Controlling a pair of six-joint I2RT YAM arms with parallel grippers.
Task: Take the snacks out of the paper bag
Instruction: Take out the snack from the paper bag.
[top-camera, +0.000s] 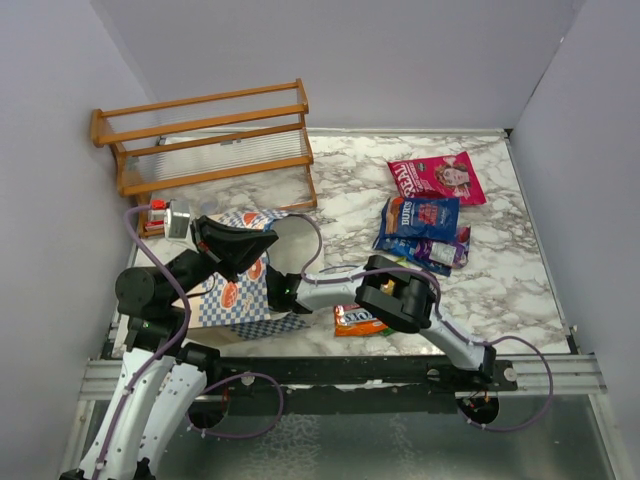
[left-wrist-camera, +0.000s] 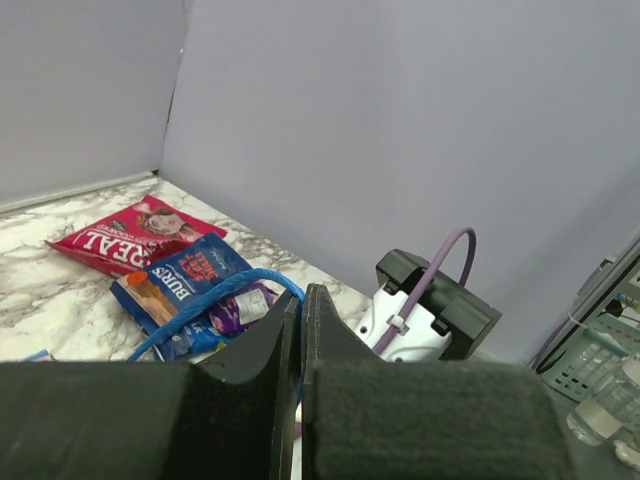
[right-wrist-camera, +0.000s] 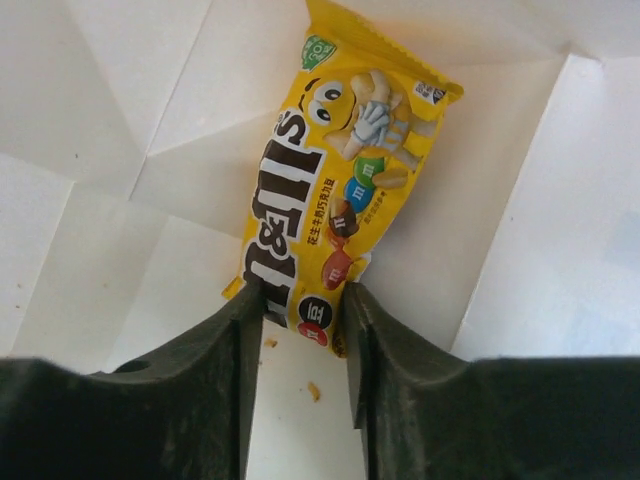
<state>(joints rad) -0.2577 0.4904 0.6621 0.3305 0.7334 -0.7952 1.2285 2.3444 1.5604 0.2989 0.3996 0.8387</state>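
**Yellow pack in bag: hold and handling**

Top view. The bag (top-camera: 245, 300) is lying on its side at the left of the table (top-camera: 500, 290). The right arm (top-camera: 400, 295) is reaching into it, its fingertips hidden there. The left gripper (top-camera: 262, 242) is being held at the bag's upper edge. A pink packet (top-camera: 437, 178) and a blue packet (top-camera: 420, 218) are lying well apart from the bag, and an orange pack (top-camera: 358, 320) just beside it. A rack (top-camera: 205, 140) is standing at the back.

Left wrist. The jaws are being pressed all but together. The blue cord (left-wrist-camera: 215, 297) is running into the thin slit between them and is judged to be pinched there.

Right wrist. The yellow pack (right-wrist-camera: 340, 170) is lying flat on the bag's white inner paper. The right gripper (right-wrist-camera: 303, 300) is standing part-way closed, with its fingers being pressed against both sides of the pack's near end.

Handling. The pack is judged light, soft and glossy, so slippery, with loose sweets inside that will be shifting. The flat near end is judged the best hold. A moderate squeeze and a slow draw are being called for, lest the film slip free or the paper be dragged along.
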